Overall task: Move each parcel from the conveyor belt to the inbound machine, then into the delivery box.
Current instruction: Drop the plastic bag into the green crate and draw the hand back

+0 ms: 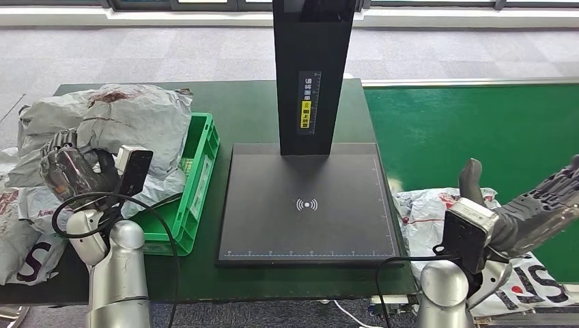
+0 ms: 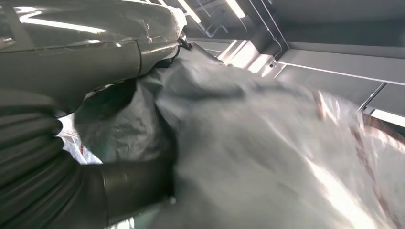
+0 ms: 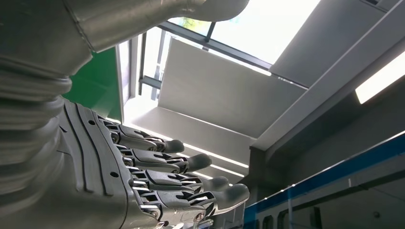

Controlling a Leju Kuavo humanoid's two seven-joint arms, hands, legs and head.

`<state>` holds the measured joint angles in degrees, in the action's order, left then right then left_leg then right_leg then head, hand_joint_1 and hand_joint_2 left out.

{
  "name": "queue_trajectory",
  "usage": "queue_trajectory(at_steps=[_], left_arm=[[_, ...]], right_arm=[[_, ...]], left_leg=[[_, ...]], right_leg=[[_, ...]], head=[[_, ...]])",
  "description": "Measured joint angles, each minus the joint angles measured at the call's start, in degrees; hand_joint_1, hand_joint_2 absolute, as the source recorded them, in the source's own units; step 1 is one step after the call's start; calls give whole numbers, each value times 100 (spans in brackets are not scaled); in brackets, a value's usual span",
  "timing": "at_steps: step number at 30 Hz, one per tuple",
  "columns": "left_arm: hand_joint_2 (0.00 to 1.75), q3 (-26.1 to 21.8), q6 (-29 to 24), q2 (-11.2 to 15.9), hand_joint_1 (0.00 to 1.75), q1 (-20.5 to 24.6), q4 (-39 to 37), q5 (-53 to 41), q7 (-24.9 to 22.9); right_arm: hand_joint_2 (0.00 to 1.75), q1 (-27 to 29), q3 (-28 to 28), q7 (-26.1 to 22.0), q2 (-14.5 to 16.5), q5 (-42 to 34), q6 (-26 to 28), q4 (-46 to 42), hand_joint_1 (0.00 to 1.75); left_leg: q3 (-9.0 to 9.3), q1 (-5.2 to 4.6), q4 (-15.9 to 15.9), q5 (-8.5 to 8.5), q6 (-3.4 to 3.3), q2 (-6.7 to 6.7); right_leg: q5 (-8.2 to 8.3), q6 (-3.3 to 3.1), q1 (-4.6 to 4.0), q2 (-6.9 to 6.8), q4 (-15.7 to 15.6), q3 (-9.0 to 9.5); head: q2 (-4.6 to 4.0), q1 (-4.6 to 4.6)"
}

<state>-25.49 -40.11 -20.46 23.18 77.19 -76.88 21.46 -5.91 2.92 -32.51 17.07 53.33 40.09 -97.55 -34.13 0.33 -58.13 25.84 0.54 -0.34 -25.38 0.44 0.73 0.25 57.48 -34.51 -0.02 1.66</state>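
Left hand fingers grip a grey parcel above the green crate; right hand fingers spread, empty.

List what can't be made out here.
- Left hand fingers: head view, buried in the grey parcel; wrist view blurred.
- Green crate contents: parcel covers them.
- White parcel label: right hand and arm block it.
- Yellow sticker text: too small.

On my left wrist feed, the left hand grips a crumpled grey plastic parcel, its thumb pressed into the wrapping. The bag bulges across the frame, glossy and partly blurred. Ceiling light strips show beyond it.
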Motion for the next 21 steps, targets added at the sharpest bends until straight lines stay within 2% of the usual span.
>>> queue_trajectory(at_steps=[21], left_arm=[[175, -76, 0, -2, 0, 4, -153, -167, -173]], right_arm=[[175, -1, -6, -34, 0, 50, -4, 11, 0]], left_leg=[[0, 0, 0, 0, 0, 0]], right_leg=[[0, 0, 0, -1, 0, 0]], head=[[0, 0]])
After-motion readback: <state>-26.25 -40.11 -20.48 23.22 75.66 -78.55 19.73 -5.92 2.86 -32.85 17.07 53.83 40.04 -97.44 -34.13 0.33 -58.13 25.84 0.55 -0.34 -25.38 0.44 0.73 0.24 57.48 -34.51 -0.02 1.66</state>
